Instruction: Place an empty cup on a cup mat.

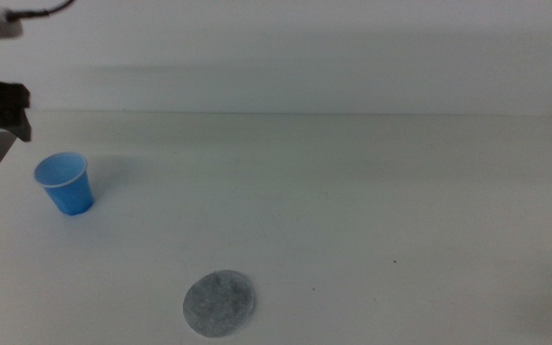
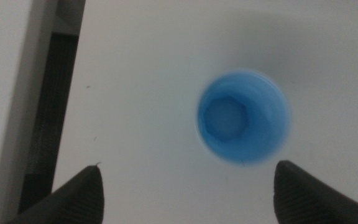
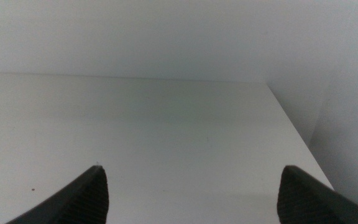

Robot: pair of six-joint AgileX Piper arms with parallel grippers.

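The cup [image 1: 65,183] is bright blue outside, with a paler blue inside (clearest in the left wrist view [image 2: 243,116]). The cup mat [image 1: 219,304] is speckled grey. The table [image 1: 353,192] is plain white.

Upright on the white table [image 1: 353,192] near its left edge: the cup [image 1: 65,183], bare surface on every side. Well apart toward the near edge, lying flat: the cup mat [image 1: 219,304], nothing between the two. Above the cup, jaws spread wide: left gripper [image 2: 188,186], seemingly clear of the rim, though blurred. Ahead of right gripper [image 3: 191,186]: only bare tabletop.
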